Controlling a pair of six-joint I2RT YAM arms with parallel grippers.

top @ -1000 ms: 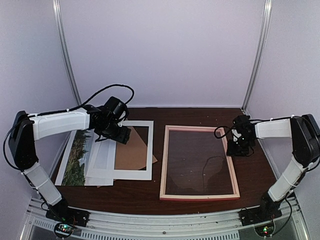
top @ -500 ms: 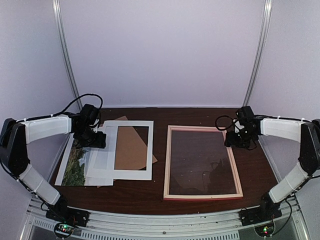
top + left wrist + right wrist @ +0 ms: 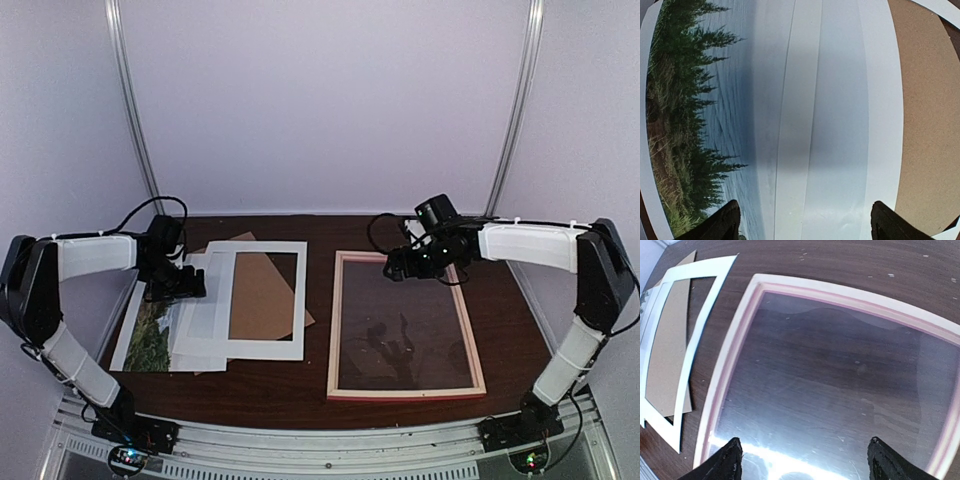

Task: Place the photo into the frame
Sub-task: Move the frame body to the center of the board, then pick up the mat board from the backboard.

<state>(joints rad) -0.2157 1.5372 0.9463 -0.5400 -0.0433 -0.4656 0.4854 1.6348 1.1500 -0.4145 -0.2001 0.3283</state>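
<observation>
So the photo (image 3: 150, 325) is lying flat on the table, well left of the frame (image 3: 333, 330). Its frame-side half is under the white mat (image 3: 262, 346), partly showing through the mat's opening, and only the strip with the trees, farthest from the frame, is uncovered. The frame is lying with its pale side up and the glass (image 3: 840, 370) in it, and nothing is on the glass.

The left gripper (image 3: 805, 227) hangs right over the line where mat meets photo, fingers (image 3: 722, 225) spread wide with nothing between them. The right gripper (image 3: 802, 462) is over the frame's far rail, near its middle, also spread and empty.

I'd say the step in hand is getting the photo free. My tips:
- Don't come down on the overlap, or you'll grab the mat too. Shift away from the frame onto the bare tree strip.
- It's a thin print lying flat, so pinching it from above probably won't work. Press one finger down and drag it away from the frame until it's clear of the mat, then get under an edge.
- Drag slowly so the mat and the brown board (image 3: 262, 295) don't come along.
- Let the right gripper steady the frame rail, not the glass.
</observation>
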